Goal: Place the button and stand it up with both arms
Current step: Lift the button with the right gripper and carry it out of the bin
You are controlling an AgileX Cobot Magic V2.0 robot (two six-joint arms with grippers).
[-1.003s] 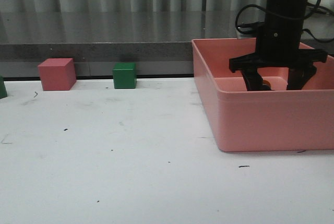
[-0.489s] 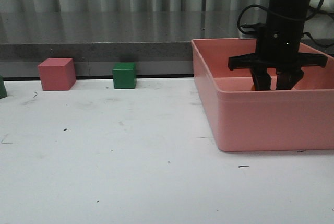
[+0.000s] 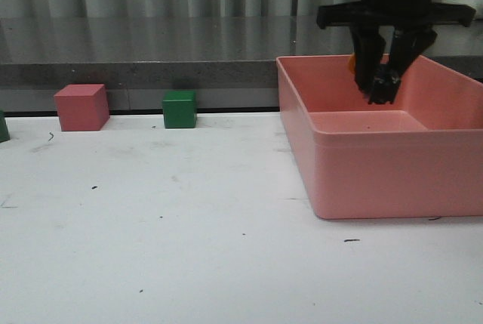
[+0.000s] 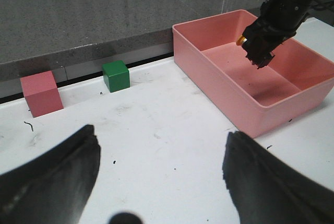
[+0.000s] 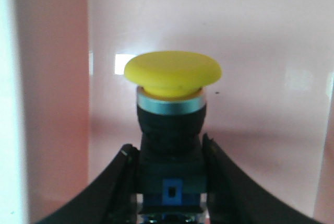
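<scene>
My right gripper (image 3: 383, 86) is shut on the button (image 5: 172, 109), lifted above the floor of the pink bin (image 3: 392, 180). The right wrist view shows its yellow mushroom cap, silver collar, black body and blue block clamped between the two fingers (image 5: 117, 182). In the front view only an orange-yellow sliver of the button (image 3: 352, 62) shows beside the fingers; in the left wrist view the button (image 4: 241, 39) is a small yellow spot on the right gripper (image 4: 259, 57). My left gripper (image 4: 162, 145) is open and empty, over the white table to the left of the bin.
A pink-red cube (image 3: 81, 106) and a green cube (image 3: 180, 109) sit at the table's far edge on the left. Another green object (image 3: 4, 125) is cut by the left frame edge. A grey ledge runs behind them.
My right gripper closed on the button inside the bin and rose with it, from near the bin floor to above the rim.
</scene>
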